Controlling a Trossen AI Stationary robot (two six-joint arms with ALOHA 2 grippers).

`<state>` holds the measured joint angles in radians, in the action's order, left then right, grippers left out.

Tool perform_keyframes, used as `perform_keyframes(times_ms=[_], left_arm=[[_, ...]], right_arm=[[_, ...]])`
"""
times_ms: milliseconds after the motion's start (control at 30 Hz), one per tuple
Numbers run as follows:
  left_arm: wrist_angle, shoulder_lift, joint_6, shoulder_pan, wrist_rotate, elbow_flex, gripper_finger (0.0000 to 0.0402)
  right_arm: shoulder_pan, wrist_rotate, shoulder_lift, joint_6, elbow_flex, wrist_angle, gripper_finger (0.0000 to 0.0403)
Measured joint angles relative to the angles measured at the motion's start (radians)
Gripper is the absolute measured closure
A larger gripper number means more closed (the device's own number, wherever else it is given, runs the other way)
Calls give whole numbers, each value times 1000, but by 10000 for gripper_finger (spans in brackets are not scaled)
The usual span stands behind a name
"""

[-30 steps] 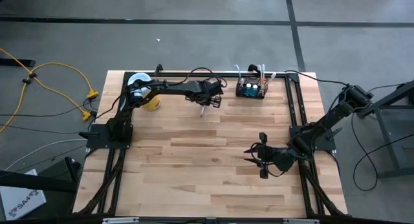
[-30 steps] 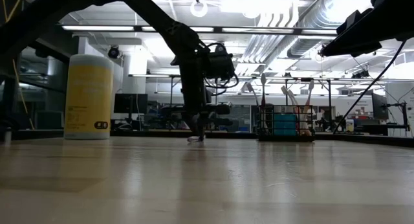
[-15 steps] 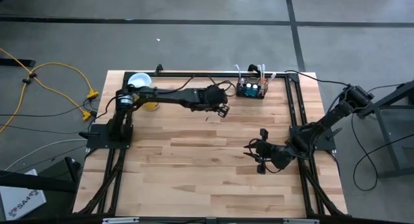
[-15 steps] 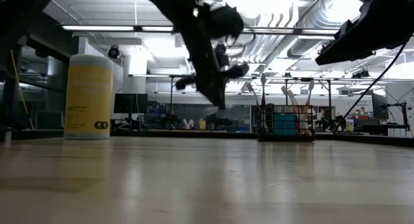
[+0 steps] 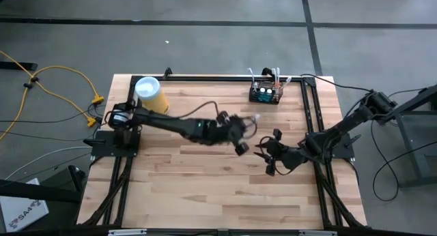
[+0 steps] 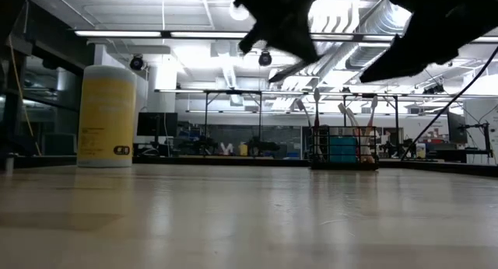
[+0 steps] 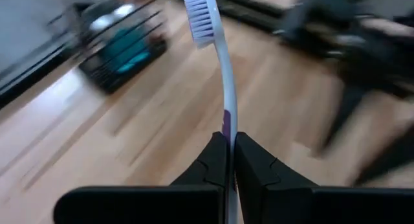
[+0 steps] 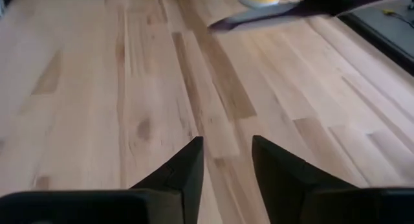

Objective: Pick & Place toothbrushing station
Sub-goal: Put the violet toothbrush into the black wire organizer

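Observation:
The black wire-mesh basket (image 5: 265, 93) stands on its base at the table's far edge, right of centre, with brushes upright in it; it also shows in the low view (image 6: 342, 148) and the left wrist view (image 7: 119, 49). My left gripper (image 5: 240, 132) is above mid-table, shut on a white and purple toothbrush (image 7: 223, 81). My right gripper (image 5: 269, 154) is open and empty, just to the right of the left one, its fingers (image 8: 187, 166) above bare wood. My left gripper pinches the toothbrush's handle at its purple part (image 7: 226, 123) between its two fingers. The fingers lie along the handle, and the white neck and bristle head (image 7: 199, 13) stick out beyond the fingertips. The brush is lifted clear of the table.
A yellow canister with a white lid (image 5: 151, 94) stands upright at the far left, also in the low view (image 6: 106, 116). A black frame rail (image 5: 225, 77) runs along the far edge. Bare wood lies between the arms and the near edge.
My left gripper has risen from the table near the far edge, left of the basket, and swung toward the near right, ending close to my right gripper. The toothbrush has come up with it, clear of the table. My right gripper has shifted slightly toward the far edge.

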<state>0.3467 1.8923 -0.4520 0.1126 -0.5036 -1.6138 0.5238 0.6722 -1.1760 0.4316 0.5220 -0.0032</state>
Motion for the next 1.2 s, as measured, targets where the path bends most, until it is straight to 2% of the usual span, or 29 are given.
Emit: perform_keyframes(times_ms=[133, 300, 400, 467, 600, 733, 967, 1200], left_arm=[[-65, 0, 91, 73, -42, 0, 398], [-63, -15, 168, 162, -211, 0, 398], [-75, -37, 212, 209, -258, 0, 398], [-94, -46, 250, 234, -255, 0, 398], [-170, -47, 335, 253, -183, 0, 398], [-201, -47, 358, 254, -156, 0, 398], [-288, -47, 420, 254, -88, 0, 399], [-315, -47, 430, 249, -80, 0, 399]], right_arm=[[1, -3, 21, -64, 0, 79, 277], [30, -3, 97, -140, 0, 129, 284], [50, 0, 155, -175, 0, 142, 289], [60, -4, 189, -211, 0, 173, 290], [73, -66, 228, -277, 0, 262, 286], [72, -120, 232, -294, 1, 309, 279], [72, -131, 232, -306, 0, 343, 278], [72, -155, 232, -362, 0, 410, 280]])
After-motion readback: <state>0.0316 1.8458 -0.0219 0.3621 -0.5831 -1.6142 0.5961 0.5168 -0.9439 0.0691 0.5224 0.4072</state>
